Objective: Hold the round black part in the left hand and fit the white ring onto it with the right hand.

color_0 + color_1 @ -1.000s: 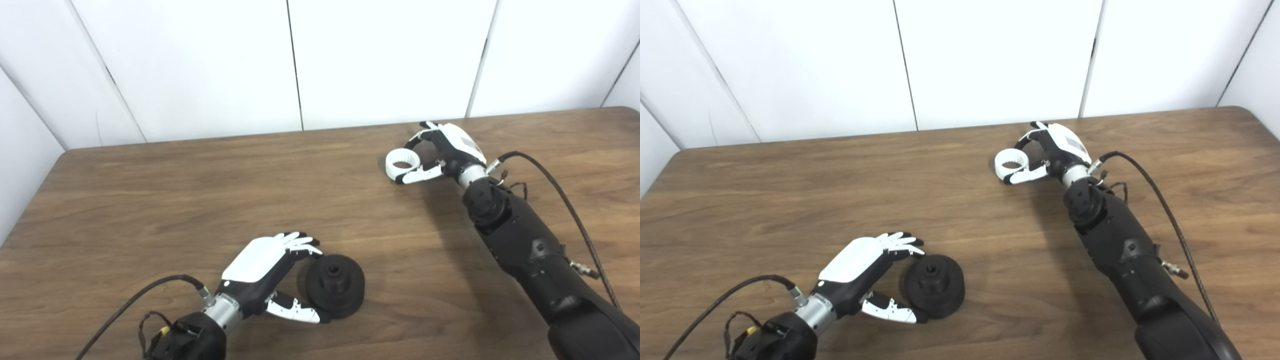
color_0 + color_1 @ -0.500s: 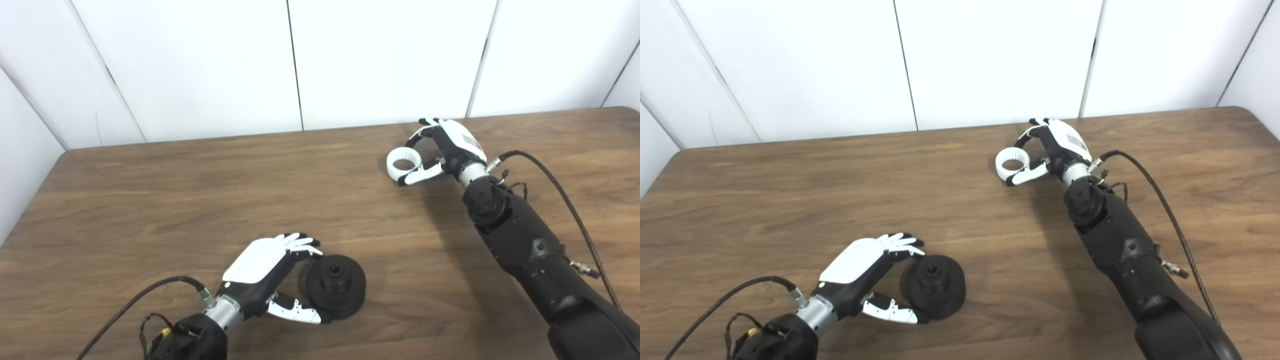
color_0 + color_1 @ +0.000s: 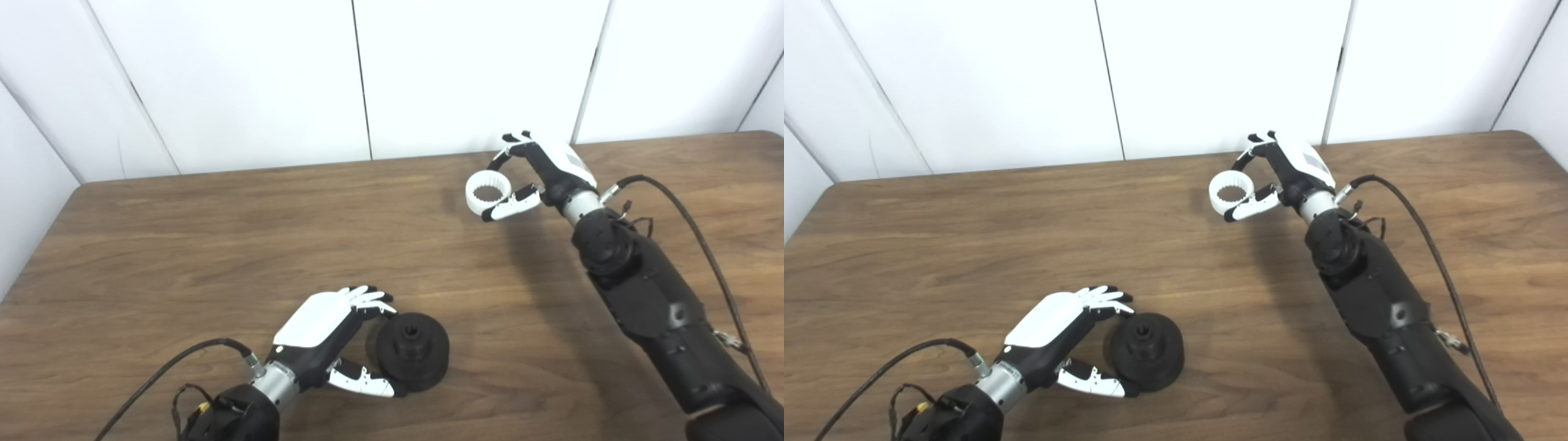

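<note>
**Status: Ring Gripped, Black Part Grasped on Table**

I read the right hand (image 3: 539,174) as closed on the white ring (image 3: 488,194), pinched between thumb and fingers and raised above the far side of the table (image 3: 184,245). The ring's toothed bore faces up. The left hand (image 3: 334,337) is curled around the round black part (image 3: 412,351), which sits on the near table surface, fingertips and thumb touching its rim. The two parts are well apart.

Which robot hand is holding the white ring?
The right hand, at the far side of the table, pinches the white ring. The left hand, nearer the camera, grips the round black part instead.
</note>
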Motion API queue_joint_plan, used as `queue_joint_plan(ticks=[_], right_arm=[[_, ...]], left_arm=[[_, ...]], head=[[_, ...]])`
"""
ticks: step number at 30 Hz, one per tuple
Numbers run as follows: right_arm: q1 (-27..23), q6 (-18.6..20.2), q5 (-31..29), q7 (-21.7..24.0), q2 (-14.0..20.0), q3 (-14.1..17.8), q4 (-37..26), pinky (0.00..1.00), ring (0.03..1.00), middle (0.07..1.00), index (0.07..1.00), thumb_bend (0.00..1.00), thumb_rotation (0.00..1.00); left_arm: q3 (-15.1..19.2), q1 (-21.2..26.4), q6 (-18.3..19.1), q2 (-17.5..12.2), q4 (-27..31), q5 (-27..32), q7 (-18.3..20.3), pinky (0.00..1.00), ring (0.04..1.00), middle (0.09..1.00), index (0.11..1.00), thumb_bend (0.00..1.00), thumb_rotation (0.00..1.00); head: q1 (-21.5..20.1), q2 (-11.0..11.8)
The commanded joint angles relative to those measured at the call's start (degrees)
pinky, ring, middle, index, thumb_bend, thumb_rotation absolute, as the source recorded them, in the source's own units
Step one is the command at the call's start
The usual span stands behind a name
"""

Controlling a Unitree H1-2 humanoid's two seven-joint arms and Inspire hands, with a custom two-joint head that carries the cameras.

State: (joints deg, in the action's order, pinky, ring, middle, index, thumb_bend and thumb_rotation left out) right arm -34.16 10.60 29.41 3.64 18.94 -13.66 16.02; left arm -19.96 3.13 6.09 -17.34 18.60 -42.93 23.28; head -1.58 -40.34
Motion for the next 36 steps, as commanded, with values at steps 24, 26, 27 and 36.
queue_joint_plan(ticks=[24, 26, 27, 36], right_arm=[[9.3, 15.4, -1.0, 18.2, 3.5, 1.7, -38.2, 0.92, 0.956, 0.879, 0.488, 0.52, 0.15], [10.5, 16.1, -0.4, 19.3, 3.1, 1.7, -40.8, 0.90, 0.952, 0.877, 0.488, 0.52, 0.15], [11.0, 16.2, -0.1, 20.0, 2.9, 1.8, -42.0, 0.90, 0.952, 0.876, 0.488, 0.52, 0.15], [15.2, 16.3, 2.3, 25.6, 0.2, 1.8, -48.0, 0.88, 0.957, 0.876, 0.488, 0.52, 0.15]], left_arm=[[-0.4, 1.0, -0.9, 0.1, -0.5, -1.2, -1.7, 0.95, 0.944, 0.892, 0.680, 0.71, 0.43], [-0.5, 1.1, -0.8, 0.0, -0.5, -1.3, -1.8, 0.95, 0.944, 0.891, 0.677, 0.71, 0.42], [-0.5, 1.2, -0.8, -0.1, -0.5, -1.3, -1.6, 0.95, 0.945, 0.892, 0.678, 0.71, 0.43], [-0.4, 1.3, -0.7, -0.3, -0.5, -1.0, -1.5, 0.95, 0.946, 0.894, 0.669, 0.71, 0.44]], head=[[0.4, -0.2], [0.5, -0.4], [0.5, -0.4], [0.4, -0.6]])
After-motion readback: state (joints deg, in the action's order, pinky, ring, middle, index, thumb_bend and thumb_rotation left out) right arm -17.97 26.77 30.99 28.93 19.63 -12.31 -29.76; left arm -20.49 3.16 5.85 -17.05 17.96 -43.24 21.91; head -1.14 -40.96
